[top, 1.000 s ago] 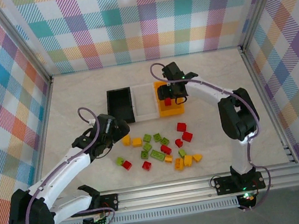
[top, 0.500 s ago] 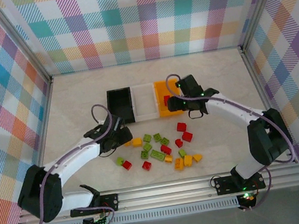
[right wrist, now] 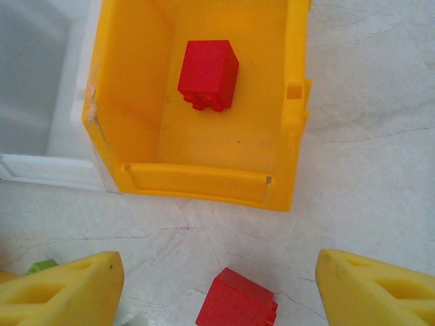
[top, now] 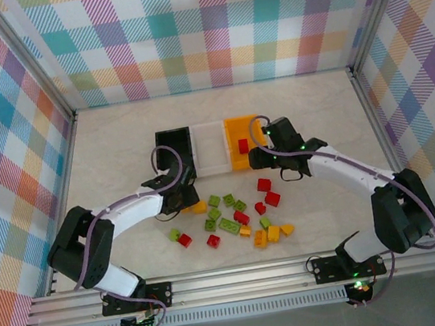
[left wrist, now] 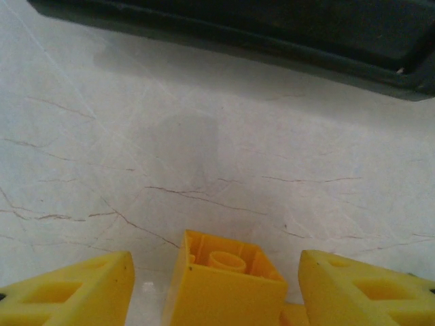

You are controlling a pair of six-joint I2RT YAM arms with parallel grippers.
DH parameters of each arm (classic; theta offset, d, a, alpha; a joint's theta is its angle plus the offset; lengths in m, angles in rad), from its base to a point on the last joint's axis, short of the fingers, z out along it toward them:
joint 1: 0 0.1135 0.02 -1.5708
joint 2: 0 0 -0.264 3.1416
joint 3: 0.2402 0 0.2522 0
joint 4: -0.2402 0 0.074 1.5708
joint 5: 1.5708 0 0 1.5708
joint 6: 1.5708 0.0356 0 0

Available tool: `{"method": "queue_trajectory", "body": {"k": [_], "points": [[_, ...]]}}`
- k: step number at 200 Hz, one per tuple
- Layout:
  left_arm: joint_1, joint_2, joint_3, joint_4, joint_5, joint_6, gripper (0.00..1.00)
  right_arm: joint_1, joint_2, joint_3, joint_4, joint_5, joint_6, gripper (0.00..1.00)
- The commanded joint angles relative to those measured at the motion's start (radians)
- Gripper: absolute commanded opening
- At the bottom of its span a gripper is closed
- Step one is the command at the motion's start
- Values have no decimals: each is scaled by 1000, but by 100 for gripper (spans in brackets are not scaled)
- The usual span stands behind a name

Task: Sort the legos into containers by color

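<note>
Picking up: the left hand (left wrist: 216, 263), spread, straddles a yellow brick (left wrist: 228, 293), seemingly ungripped, and should close on it; the right hand (right wrist: 220, 263), also spread, hovers over a red brick (right wrist: 236, 300).

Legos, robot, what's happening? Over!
Left end effector open, straddling small yellow plastic brick. Right end effector open over loose red plastic brick. One red brick inside orange plastic bin. Nothing blocking.

Pale marbled bench (top: 110, 146), and on it three bins in a tight row, side by side: black bin (top: 162, 159), white bin (top: 213, 168), orange bin (top: 232, 146). Nearer the arm bases, loose legos (top: 229, 226) lie scattered: red, lime green, yellow-orange, some touching, some apart.
</note>
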Motion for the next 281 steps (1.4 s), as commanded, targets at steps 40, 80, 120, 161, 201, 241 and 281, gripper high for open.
{"method": "queue_trajectory", "body": {"k": [40, 80, 120, 161, 201, 241, 281], "points": [[-3, 0, -25, -2, -19, 1, 41, 6, -25, -7, 37, 14, 0, 75], [-3, -64, -19, -43, -13, 1, 26, 5, -26, -8, 34, 30, 3, 76], [12, -195, 79, -140, -36, 18, 25, 6, -28, -9, 42, 27, 11, 76], [123, -114, 269, -153, -53, 44, 25, 6, -28, -25, 49, 29, 19, 76], [181, 83, 452, -151, -109, 73, 24, 6, -29, -28, 45, 27, 18, 76], [215, 240, 589, -199, -136, 92, 25, 5, -47, -40, 45, 24, 19, 76], [215, 302, 633, -218, -124, 82, 48, 5, -60, -43, 39, -1, 13, 82]]}}
